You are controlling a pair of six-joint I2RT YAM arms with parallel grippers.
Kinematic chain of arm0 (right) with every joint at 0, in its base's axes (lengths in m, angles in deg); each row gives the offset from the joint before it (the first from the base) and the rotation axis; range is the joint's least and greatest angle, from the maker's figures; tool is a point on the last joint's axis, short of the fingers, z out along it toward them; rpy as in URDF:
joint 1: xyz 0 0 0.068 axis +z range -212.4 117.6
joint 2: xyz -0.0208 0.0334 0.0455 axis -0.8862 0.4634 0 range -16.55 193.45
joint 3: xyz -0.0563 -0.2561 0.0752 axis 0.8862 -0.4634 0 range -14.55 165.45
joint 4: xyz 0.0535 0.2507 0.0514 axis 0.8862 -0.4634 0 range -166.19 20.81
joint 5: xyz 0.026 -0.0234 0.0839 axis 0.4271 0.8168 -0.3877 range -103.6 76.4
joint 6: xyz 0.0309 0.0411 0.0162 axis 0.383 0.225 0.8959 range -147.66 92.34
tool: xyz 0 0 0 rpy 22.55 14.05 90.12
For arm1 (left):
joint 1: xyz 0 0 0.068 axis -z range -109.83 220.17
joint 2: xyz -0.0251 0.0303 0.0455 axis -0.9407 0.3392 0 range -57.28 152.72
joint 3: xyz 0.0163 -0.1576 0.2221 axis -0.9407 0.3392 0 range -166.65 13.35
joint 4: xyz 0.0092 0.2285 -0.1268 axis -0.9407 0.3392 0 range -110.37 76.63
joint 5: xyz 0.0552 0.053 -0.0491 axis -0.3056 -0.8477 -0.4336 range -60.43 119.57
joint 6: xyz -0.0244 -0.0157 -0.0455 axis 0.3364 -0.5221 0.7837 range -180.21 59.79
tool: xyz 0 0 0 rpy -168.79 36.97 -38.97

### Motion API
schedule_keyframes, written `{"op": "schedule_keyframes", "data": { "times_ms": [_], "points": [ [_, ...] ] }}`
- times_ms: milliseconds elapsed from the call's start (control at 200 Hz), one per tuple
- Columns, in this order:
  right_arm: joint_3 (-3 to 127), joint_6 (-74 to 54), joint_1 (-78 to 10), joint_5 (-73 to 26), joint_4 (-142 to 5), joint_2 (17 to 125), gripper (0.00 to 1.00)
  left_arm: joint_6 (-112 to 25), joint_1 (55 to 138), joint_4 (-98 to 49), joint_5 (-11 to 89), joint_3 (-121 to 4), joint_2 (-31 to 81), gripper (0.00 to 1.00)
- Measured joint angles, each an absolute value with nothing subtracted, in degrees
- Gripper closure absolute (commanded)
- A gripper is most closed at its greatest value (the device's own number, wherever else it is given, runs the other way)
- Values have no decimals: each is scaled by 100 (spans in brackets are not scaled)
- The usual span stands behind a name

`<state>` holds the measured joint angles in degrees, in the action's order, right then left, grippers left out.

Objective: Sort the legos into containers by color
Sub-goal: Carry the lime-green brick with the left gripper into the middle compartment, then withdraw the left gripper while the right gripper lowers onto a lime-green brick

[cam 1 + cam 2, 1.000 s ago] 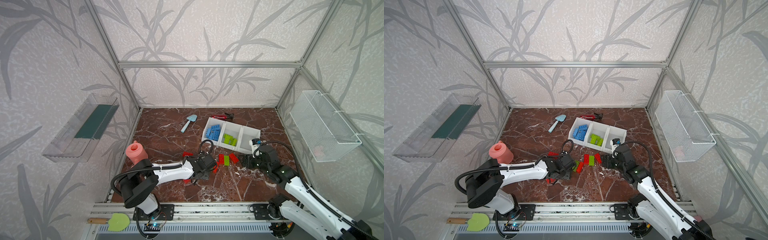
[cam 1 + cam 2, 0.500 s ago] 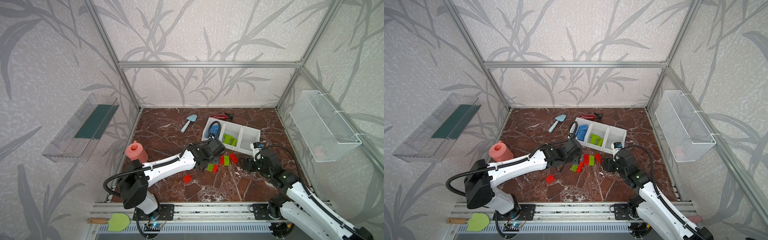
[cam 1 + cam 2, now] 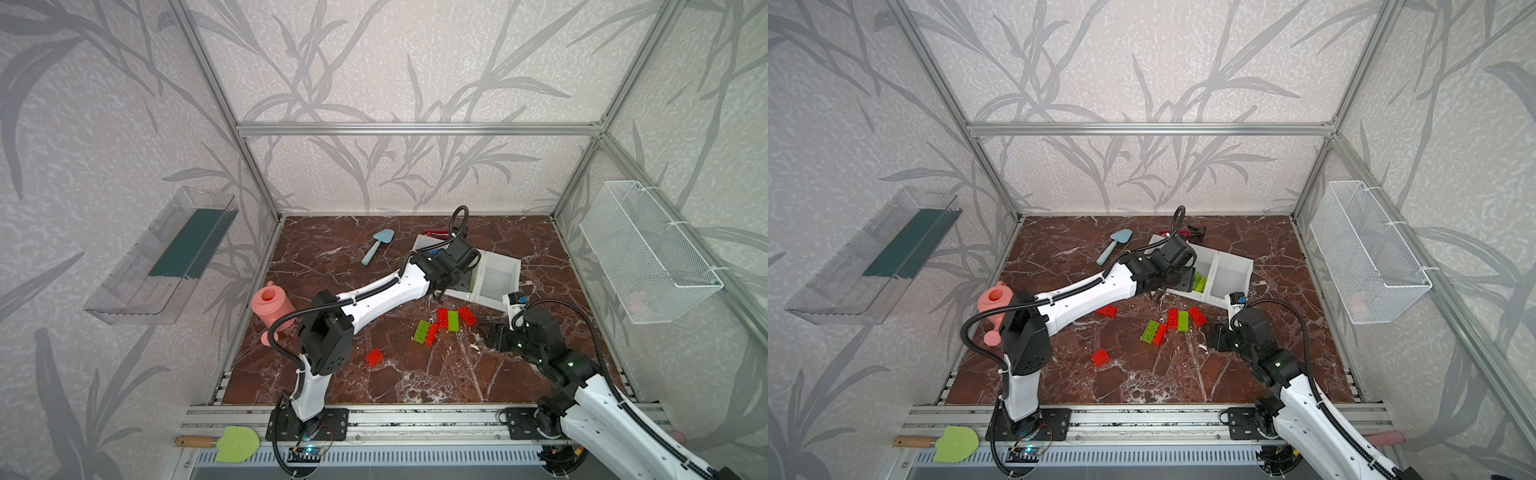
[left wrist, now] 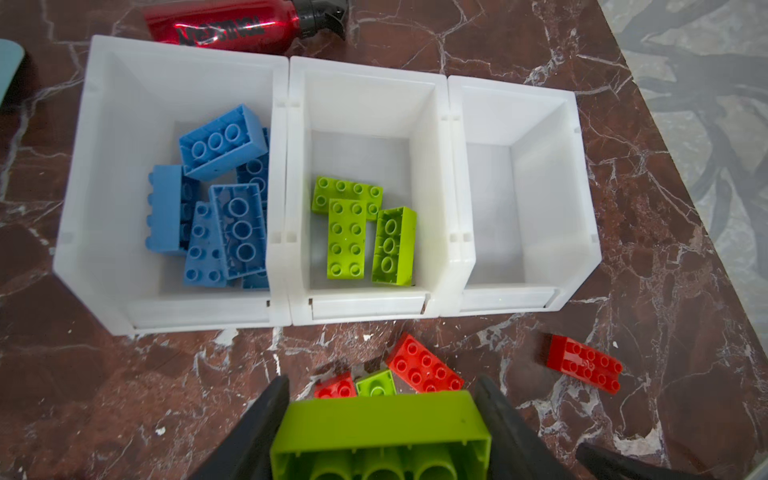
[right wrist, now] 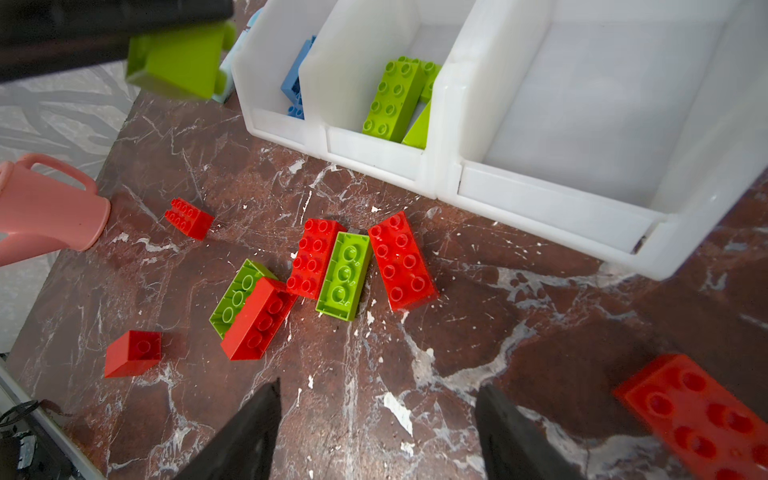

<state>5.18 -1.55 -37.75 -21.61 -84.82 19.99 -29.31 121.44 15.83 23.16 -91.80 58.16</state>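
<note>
Containers (image 4: 451, 174), white, joined in a row: three.
Blue legos (image 4: 222, 141), piled in one end container: at least five, exact count unclear through overlap.
Green legos (image 4: 345, 239): six in all. Three in the middle container; two loose green legos (image 5: 345, 276) on the surface (image 5: 457, 332); one held green lego (image 4: 380, 428) clamped in the left end effector (image 4: 380, 399).
Red legos (image 5: 401, 259): six, all on the surface, one seen only in the wrist views.
End effectors: two, the left as above and the right end effector (image 5: 379, 386).
One each: light blue trowel (image 3: 376, 245), red spray bottle (image 4: 220, 25), pink watering can (image 3: 272, 305), white wire basket (image 3: 648, 257), clear wall tray (image 3: 162, 262), green spatula (image 3: 232, 444) with wooden handle.
</note>
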Motion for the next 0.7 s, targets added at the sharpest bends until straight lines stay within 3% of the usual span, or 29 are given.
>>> {"op": "schedule_keyframes", "data": {
  "times_ms": [410, 580, 705],
  "points": [
    [376, -184, -3773, -2159, -8397, 1826, 25, -3216, 11641, 2488, 2941, -12209, 8170, 43],
    [376, -219, -3679, -2145, -8397, 1944, 26, -3264, 11488, 2713, 3173, -12539, 8524, 24],
    [391, -193, -3428, -1903, -8434, 2141, 28, -3307, 11486, 2792, 3284, -12563, 8522, 18]
  ]
}}
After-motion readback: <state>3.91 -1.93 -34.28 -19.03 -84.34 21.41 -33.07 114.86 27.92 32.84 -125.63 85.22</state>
